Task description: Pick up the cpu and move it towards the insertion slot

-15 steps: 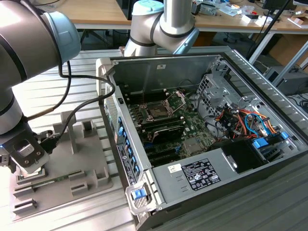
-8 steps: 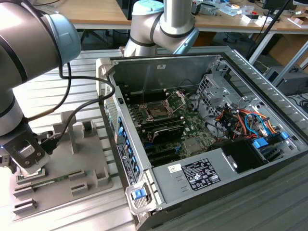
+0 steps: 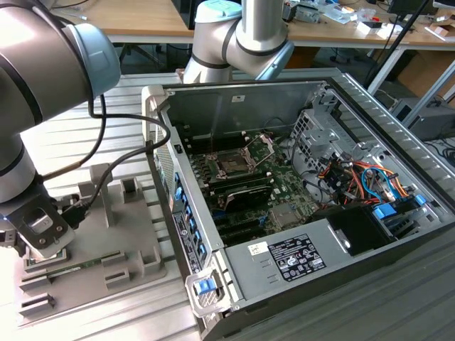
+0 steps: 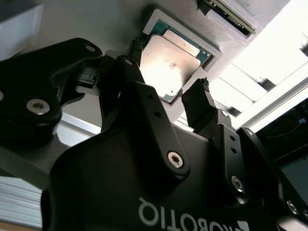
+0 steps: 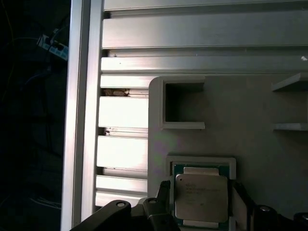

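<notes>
The gripper (image 4: 169, 67) hangs over the cpu (image 5: 199, 197), its fingers spread apart on either side of it. The cpu lies in a recess of the grey tray (image 3: 135, 234), well apart from the insertion slot (image 3: 234, 162).

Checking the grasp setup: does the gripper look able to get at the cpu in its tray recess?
Probably yes: the gripper hangs open astride the cpu, and nothing covers the cpu where it lies in the grey tray.

A slatted aluminium table (image 3: 64, 142) carries a grey tray (image 3: 135, 238) beside an open computer case (image 3: 227, 106).
</notes>
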`<state>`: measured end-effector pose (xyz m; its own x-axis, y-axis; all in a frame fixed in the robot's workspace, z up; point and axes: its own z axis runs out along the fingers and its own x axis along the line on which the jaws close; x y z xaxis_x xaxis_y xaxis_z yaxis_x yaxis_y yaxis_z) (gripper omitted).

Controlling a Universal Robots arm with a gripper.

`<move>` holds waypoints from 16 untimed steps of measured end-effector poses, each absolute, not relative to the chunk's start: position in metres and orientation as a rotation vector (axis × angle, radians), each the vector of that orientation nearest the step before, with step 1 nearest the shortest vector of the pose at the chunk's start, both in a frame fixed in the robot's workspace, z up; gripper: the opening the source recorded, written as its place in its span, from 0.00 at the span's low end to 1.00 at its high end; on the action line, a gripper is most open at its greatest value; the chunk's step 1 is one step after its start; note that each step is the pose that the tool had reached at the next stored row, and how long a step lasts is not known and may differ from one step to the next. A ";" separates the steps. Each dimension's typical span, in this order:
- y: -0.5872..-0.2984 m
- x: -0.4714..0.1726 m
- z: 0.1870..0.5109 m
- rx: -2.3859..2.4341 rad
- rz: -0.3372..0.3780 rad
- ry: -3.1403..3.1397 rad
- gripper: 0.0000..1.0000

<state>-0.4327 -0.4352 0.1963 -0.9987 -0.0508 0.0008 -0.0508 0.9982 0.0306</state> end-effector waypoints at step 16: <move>-0.438 -0.432 0.191 0.081 -0.048 -3.139 0.61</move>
<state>-0.4323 -0.4383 0.1910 -0.9987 -0.0516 0.0008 -0.0515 0.9982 0.0306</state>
